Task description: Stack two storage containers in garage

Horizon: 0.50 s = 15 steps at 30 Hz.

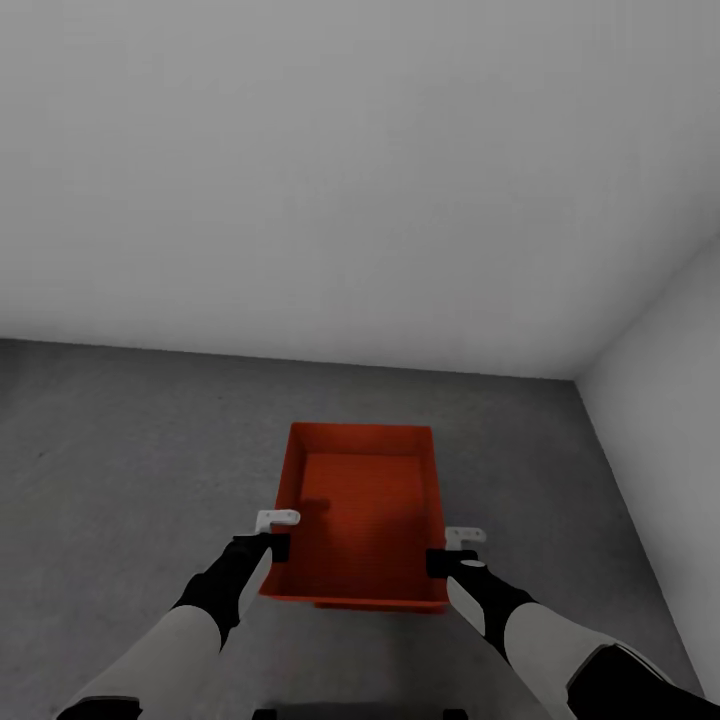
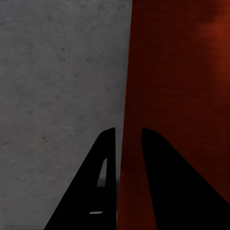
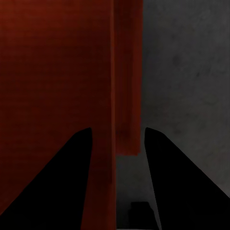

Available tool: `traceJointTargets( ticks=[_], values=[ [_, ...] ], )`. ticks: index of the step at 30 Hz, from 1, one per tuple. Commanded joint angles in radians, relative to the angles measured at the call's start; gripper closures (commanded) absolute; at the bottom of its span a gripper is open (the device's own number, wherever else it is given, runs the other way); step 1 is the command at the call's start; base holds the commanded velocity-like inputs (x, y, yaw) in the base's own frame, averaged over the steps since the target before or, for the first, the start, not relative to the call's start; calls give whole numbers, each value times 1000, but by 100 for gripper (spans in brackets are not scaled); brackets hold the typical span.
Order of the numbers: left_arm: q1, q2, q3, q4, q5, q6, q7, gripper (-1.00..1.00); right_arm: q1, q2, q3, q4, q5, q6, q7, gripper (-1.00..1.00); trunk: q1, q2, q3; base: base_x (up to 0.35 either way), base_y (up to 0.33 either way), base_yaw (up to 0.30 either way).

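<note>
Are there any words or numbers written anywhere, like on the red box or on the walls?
None: no words, numbers, labels or signs can be read in any view.
The orange-red container is plain inside and on its walls.
The white wall and the grey concrete floor are bare.
The left gripper and the right gripper, each straddling a side wall of the container, carry no markings either.

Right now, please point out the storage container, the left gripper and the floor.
storage container (image 1: pixel 365 505): head view, on its inner bottom.
left gripper (image 2: pixel 128 139): left wrist view, midway between its fingertips, astride the container's wall.
floor (image 1: pixel 120 450): head view, bare grey concrete left of the container.
</note>
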Motion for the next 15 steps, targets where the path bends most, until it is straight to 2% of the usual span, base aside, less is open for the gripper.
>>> traceJointTargets(
  ticks=[1,15],
  values=[
    [0,0,-12,1,20,4,4,100,-1,-33,14,-1,7,3,-72,100,0,-1,-1,0,-61,1],
    [0,1,-12,2,20,4,3,100,-1,-33,14,-2,7,2,-73,100,0,-1,-1,0,-182,0]
  ],
)
